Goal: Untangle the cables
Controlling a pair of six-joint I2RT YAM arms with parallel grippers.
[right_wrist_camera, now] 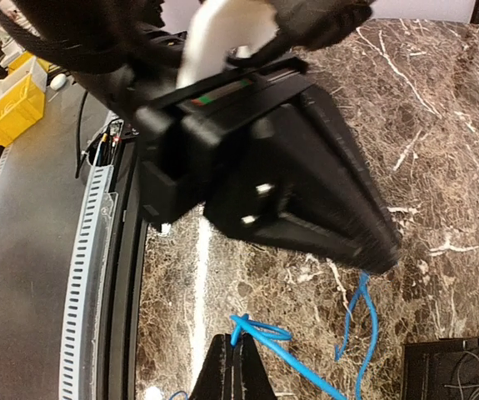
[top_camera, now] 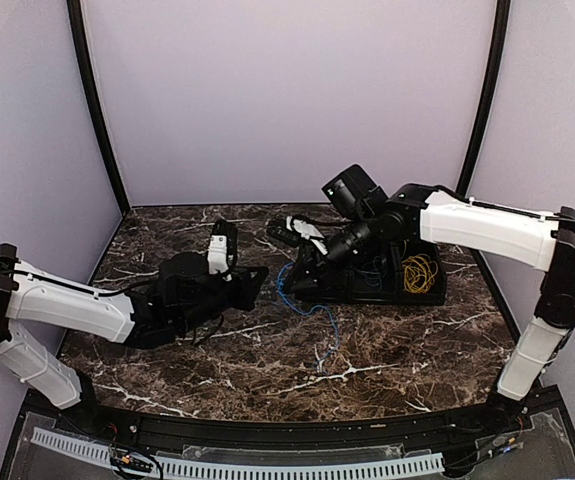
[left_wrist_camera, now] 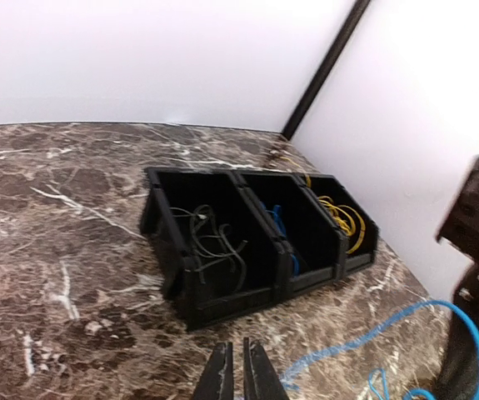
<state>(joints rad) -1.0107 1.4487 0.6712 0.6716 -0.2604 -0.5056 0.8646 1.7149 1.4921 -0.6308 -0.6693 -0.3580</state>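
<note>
The thin blue cable (right_wrist_camera: 260,333), kinked into a small loop at lower centre, is pinched in the closed right tool (right_wrist_camera: 237,346), while the left tool (left_wrist_camera: 237,372) stands narrowly apart.

The right gripper (right_wrist_camera: 235,362) stands at the bottom edge with its dark fingers pressed together on a blue cable (right_wrist_camera: 241,329), which loops just beyond the tips and runs off to the lower right over the brown marble table (right_wrist_camera: 439,125). A second blue strand climbs to the tip of the left gripper (right_wrist_camera: 378,254), whose black body fills the middle. A black bin (right_wrist_camera: 426,367) holding a pale grey cable (right_wrist_camera: 468,377) shows at the lower right corner, and a yellow bin (right_wrist_camera: 16,108) sits far left
</note>
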